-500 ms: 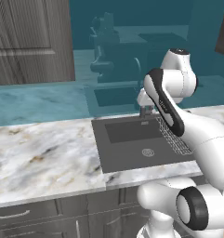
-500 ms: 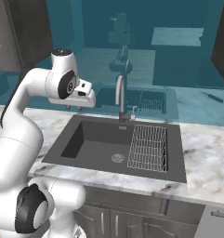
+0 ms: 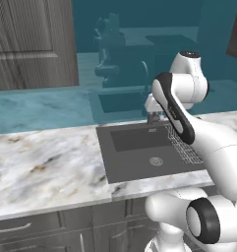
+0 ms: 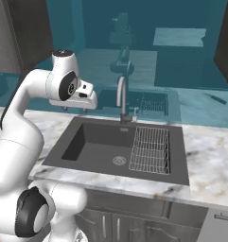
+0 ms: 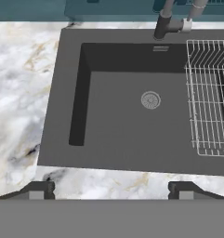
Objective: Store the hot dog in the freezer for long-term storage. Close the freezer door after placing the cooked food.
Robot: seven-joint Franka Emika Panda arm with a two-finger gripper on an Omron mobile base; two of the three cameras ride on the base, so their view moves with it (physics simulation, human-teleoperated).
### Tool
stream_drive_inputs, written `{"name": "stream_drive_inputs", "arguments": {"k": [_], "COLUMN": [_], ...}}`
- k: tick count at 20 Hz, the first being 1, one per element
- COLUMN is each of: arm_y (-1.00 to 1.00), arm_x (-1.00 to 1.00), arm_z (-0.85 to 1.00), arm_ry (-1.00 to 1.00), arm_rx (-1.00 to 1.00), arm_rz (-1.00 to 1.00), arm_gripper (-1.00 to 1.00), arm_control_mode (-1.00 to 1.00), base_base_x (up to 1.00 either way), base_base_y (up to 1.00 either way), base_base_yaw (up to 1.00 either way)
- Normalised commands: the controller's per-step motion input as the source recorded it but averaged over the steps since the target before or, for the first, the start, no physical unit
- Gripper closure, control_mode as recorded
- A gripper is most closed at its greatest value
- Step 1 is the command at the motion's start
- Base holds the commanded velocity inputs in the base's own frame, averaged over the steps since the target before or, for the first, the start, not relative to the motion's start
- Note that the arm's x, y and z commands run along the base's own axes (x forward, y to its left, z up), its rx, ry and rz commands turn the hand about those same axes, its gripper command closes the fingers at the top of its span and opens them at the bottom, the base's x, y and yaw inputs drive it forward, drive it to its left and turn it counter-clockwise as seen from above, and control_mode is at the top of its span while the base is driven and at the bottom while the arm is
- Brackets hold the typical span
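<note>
the arm is folded high over the left part of a dark sink (image 4: 87, 142) set in a marble counter (image 3: 41, 162). the gripper (image 5: 112, 188) points down at the basin, its two dark fingertips (image 5: 39, 188) standing far apart with nothing between them (spread wide, empty). below it lie the round drain (image 5: 150, 100) and, to the right, a wire rack (image 4: 151, 149) resting in the basin. a grey faucet (image 4: 121, 99) rises at the far rim of the sink, just left of the rack. beyond the counter a teal glass wall reflects the scene. dark wood cabinets (image 3: 26, 44) stand at the far left. hot dog and freezer: cannot tell where they are.
</note>
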Motion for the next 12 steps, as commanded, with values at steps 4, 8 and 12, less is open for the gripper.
{"name": "stream_drive_inputs", "arguments": {"k": [4,8,12], "arm_y": [0.00,0.00,0.00], "arm_x": [0.00,0.00,0.00], "arm_z": [0.00,0.00,0.00], "arm_ry": [0.00,0.00,0.00], "arm_rx": [0.00,0.00,0.00], "arm_rz": [0.00,0.00,0.00], "arm_gripper": [-1.00,-1.00,-1.00], "arm_control_mode": [1.00,1.00,1.00], "base_base_x": [-0.20,-0.01,-0.01], "base_base_y": [-0.34,-0.56,-0.52], "base_base_yaw": [-0.07,-0.05,-0.05]}}
